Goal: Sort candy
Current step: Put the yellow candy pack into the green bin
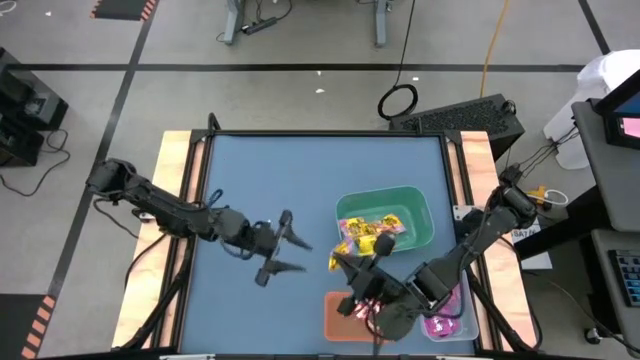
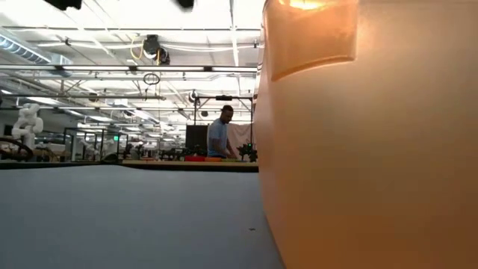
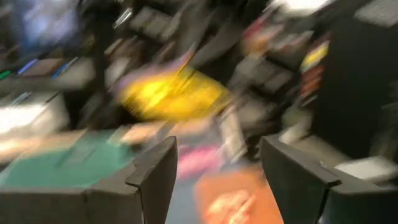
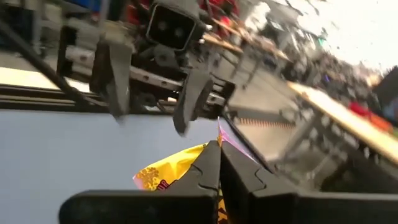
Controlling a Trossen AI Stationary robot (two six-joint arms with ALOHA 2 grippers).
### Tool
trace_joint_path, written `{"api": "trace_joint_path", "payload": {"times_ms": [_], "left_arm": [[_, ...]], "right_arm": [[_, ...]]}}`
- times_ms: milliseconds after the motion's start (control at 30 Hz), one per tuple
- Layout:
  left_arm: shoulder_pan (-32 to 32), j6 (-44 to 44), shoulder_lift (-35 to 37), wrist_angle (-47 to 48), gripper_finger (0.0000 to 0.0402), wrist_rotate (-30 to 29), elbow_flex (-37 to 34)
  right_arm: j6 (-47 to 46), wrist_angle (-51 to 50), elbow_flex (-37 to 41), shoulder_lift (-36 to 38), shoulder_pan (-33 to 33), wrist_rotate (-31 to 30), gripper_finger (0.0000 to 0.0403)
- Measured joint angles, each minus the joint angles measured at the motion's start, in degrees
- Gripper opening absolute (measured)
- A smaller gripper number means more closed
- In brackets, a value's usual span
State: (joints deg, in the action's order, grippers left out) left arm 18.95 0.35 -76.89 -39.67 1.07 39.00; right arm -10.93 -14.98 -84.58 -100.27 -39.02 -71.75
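My right gripper (image 1: 340,262) is shut on candy: a yellow packet (image 4: 166,173) with a thin magenta-purple edge (image 4: 231,138) beside it. From above, this yellow and magenta bunch (image 1: 360,240) shows over the near left corner of the green bin (image 1: 415,205). My left gripper (image 1: 298,256) stands open over the blue table (image 1: 270,170), to the left of the held candy, and nothing is between its fingers (image 3: 155,171). It also shows in the right wrist view as the left gripper (image 4: 155,87) facing mine. More magenta candy (image 1: 443,325) lies in the clear bin. My right gripper pinches the yellow packet (image 4: 198,163) between its two shut fingers, by the part nearest them. The magenta-purple edge sticks out on the fingers' other side. The fingers come about level from the table's right side. The candy is lifted clear of the table and juts out past the fingertips.
The orange bin (image 1: 340,315) stands at the near edge under my right arm and fills the right of the low view as the orange bin (image 2: 366,149). The clear bin (image 1: 462,300) is to its right. Bare blue table lies to the left and far side.
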Motion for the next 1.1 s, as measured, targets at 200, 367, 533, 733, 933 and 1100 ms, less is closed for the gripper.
{"api": "trace_joint_path", "payload": {"times_ms": [200, 367, 533, 733, 933, 1100], "left_arm": [[1.59, -2.39, -7.8, -20.49, 0.0235, 5.14, 0.02], [0.45, -3.02, -13.14, -28.11, 0.0235, 3.1, 0.0], [0.27, -3.08, -13.54, -30.74, 0.0235, 2.26, 0.0], [0.18, -5.46, -13.41, -30.15, 0.0235, -5.03, 0.0], [-0.17, -4.49, -13.41, -28.21, 0.0235, -4.6, 0.0], [-0.19, -4.56, -13.39, -27.95, 0.0235, -4.55, 0.0]], "right_arm": [[23.8, 18.06, 0.0, 0.02, 0.19, 10.58, 0.0], [29.05, 25.05, 0.0, 0.04, 1.52, 12.37, 0.0], [29.67, 25.41, 0.0, 0.07, 1.64, -3.81, 0.0], [24.5, 20.11, 0.0, 0.09, 1.89, -5.2, 0.0], [13.84, 10.16, 0.02, 0.07, 3.13, -1.38, 0.0], [11.58, 7.95, 0.02, 0.07, 4.27, -1.28, 0.0]]}}
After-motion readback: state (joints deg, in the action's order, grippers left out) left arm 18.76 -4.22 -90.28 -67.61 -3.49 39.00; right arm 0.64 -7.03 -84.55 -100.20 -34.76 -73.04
